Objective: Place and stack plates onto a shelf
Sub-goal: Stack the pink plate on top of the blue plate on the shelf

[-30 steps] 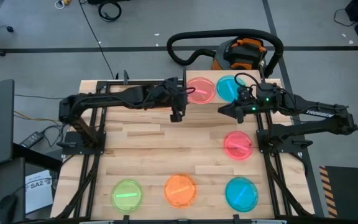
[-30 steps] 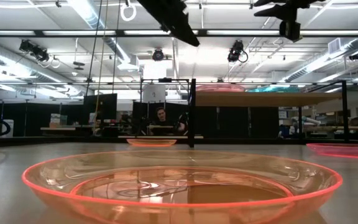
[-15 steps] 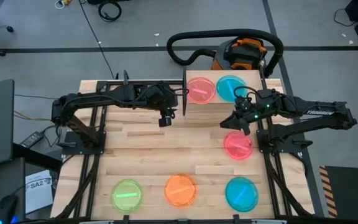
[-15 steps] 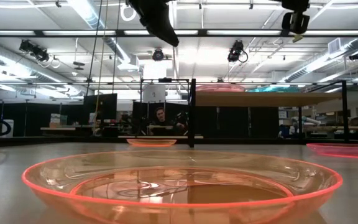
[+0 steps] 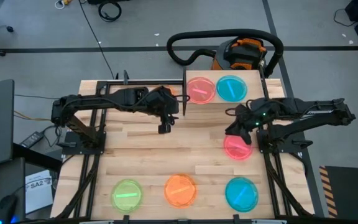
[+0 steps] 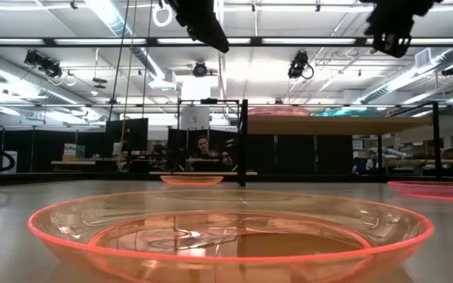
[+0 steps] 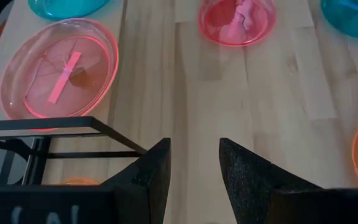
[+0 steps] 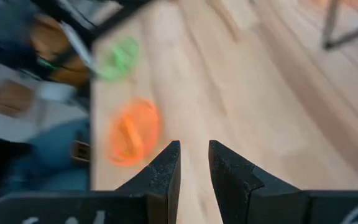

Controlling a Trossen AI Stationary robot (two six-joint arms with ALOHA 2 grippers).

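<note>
The shelf (image 5: 215,102) stands at the table's far edge and carries a pink plate (image 5: 200,89) and a blue plate (image 5: 231,88) side by side. Another pink plate (image 5: 237,146) lies flat on the table in front of it. Green (image 5: 127,195), orange (image 5: 180,190) and blue (image 5: 241,193) plates lie along the near edge. My left gripper (image 5: 165,129) hangs open over bare wood, left of the shelf (image 7: 55,126). My right gripper (image 5: 232,129) hangs over the table between the shelf and the pink plate, its fingers (image 8: 165,171) a little apart with nothing between them.
An orange plate (image 6: 192,179) lies on the table just left of the shelf. A vacuum cleaner (image 5: 241,53) with its hose stands on the floor behind the table. Bare wood lies in the middle of the table, between the two rows of plates.
My left gripper has drawn away from the shelf's left end, toward the table's left and near edges. My right gripper has left the shelf's blue plate, come toward the near edge and sunk, tipping downward, and now hangs just beyond the pink plate on the table.
</note>
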